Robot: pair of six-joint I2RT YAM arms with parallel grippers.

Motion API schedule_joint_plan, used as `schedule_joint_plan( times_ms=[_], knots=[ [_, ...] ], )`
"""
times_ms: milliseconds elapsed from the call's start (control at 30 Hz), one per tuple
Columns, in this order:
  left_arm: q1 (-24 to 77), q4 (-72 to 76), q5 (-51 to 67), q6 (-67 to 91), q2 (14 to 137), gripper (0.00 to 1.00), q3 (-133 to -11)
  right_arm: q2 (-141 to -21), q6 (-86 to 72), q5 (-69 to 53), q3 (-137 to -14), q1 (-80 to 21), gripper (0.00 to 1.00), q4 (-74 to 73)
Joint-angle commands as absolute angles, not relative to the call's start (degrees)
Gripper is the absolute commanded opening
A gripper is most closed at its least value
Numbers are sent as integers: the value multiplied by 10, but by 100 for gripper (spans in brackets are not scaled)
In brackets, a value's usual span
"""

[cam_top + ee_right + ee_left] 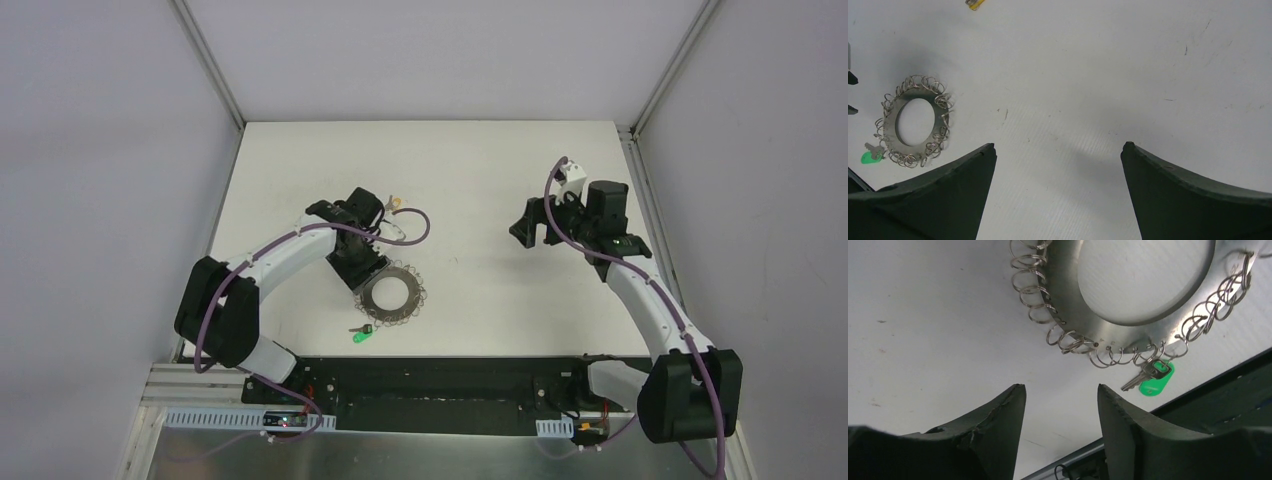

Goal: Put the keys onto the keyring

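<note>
Left pincer [360,275] first, from the overhead camera: it hangs nose-down right at the far-left rim of the keyring [412,293], and from up here I can't judge its gap. That keyring lies flat on the white surface [480,180], wire loops frilling out all round. Green key [361,335] sits just off the keyring's near-left edge, on the side of my bases. Yellow key [396,204] lies beyond the keyring on its far side, past my left wrist. Right pincer [532,236] hovers well apart from the keyring, out to its right.

Over to the left wrist camera: left pincer [1060,390] is spread open, both dark fingers [998,432] apart with only white surface showing between them. Keyring [1063,295] fills the top of the view, just ahead of the fingertips and not touching them. Green key [1157,381] lies against the fringe of loops. Whether it is threaded on one, I can't tell.

Right wrist camera now: right pincer [1059,150] gapes wide, nothing held. Keyring [891,122] is well apart from it, with the green key [869,157] tucked at the ring's edge. Yellow key [974,4] lies well away from the keyring, clipped by the top of the view.
</note>
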State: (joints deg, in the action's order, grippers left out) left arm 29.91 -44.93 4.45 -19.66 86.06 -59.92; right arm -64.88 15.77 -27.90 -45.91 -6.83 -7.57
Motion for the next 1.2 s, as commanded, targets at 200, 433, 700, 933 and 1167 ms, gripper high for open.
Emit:
schedule_joint_plan(
  times_ms=[200,433,700,933,1167],
  knots=[
    [299,-488,84,-262,899,40,-591,-666,170,-293,-456,-64,100,-68],
    [300,-469,80,-245,938,35,-598,-678,170,-295,-457,-63,100,-69],
    [300,-463,85,-233,974,26,-617,-691,170,-301,-459,-62,100,-72],
    [300,-467,93,-235,985,21,-635,-697,172,-301,-460,-62,100,-75],
    [300,-459,93,-237,994,21,-643,-701,174,-301,-460,-62,100,-76]
  ],
)
